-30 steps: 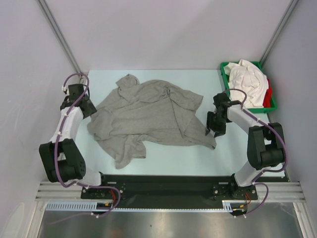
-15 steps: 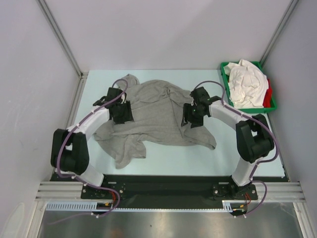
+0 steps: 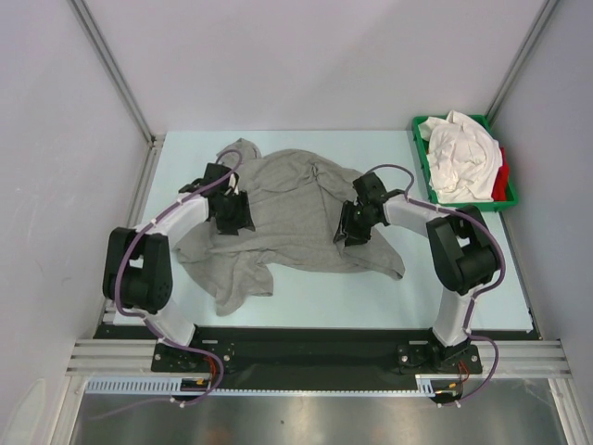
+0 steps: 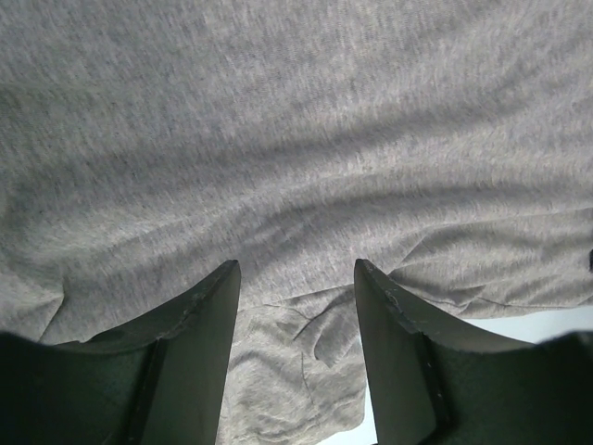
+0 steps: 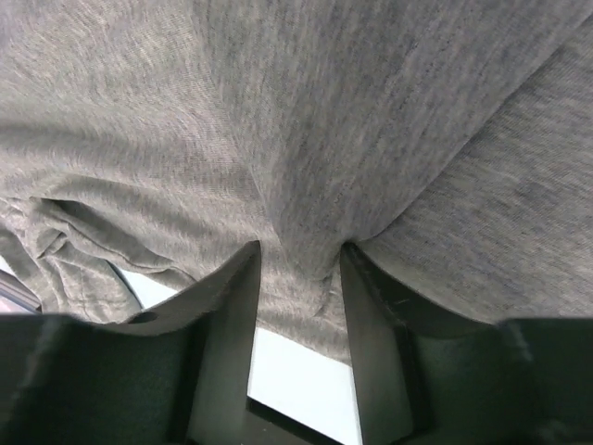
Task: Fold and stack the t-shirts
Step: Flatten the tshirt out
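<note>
Here, the left gripper (image 4: 296,269) hovers just above the one grey t-shirt (image 3: 287,209), its jaws spread and flat cloth between them. The shirt lies crumpled in the middle of the table (image 3: 445,287). At the right gripper (image 5: 298,252) a ridge of cloth bunches between the jaws; I cannot tell whether they pinch it. Far right, one green tray (image 3: 419,139) holds a white heap (image 3: 459,153), count unclear, and one red piece (image 3: 503,178).
</note>
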